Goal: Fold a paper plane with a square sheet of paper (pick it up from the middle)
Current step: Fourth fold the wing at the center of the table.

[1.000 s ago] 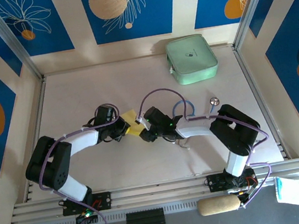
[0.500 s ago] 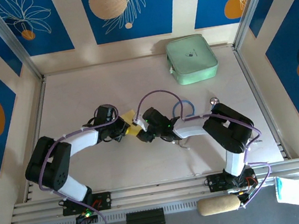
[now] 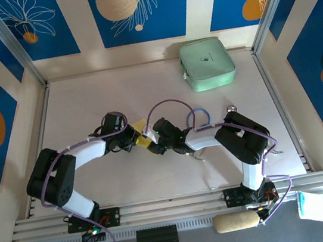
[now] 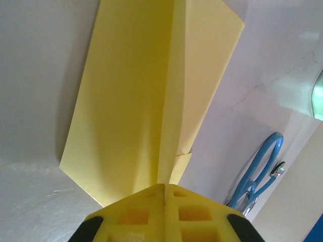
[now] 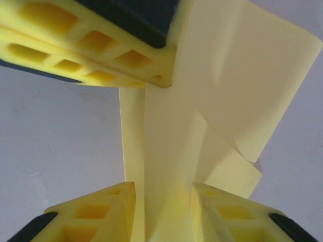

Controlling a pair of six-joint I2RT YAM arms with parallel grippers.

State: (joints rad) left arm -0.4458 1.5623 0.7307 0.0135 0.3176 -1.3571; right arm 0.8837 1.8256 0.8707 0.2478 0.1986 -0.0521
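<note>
The square sheet of paper [image 4: 126, 101] is yellow and part-folded, with a raised centre ridge and flaps to each side. My left gripper [image 4: 165, 187] is shut on that ridge. In the top view the paper [image 3: 140, 127] sits between my left gripper [image 3: 133, 137] and my right gripper [image 3: 152, 146] at mid-table. In the right wrist view the folded paper [image 5: 242, 75] runs down between my right gripper's [image 5: 164, 190] spread fingers, which stand open around it. The left gripper's fingers [image 5: 101, 50] pinch the paper from the top there.
A mint-green case [image 3: 207, 63] lies at the back right. A blue looped stethoscope [image 3: 199, 116] lies just right of the grippers, seen also in the left wrist view. Its small metal chest piece lies beyond the loop.
My right arm has shifted left, bringing its gripper closer around the paper, and its jaws have narrowed a little. The left gripper has kept its hold in place.
</note>
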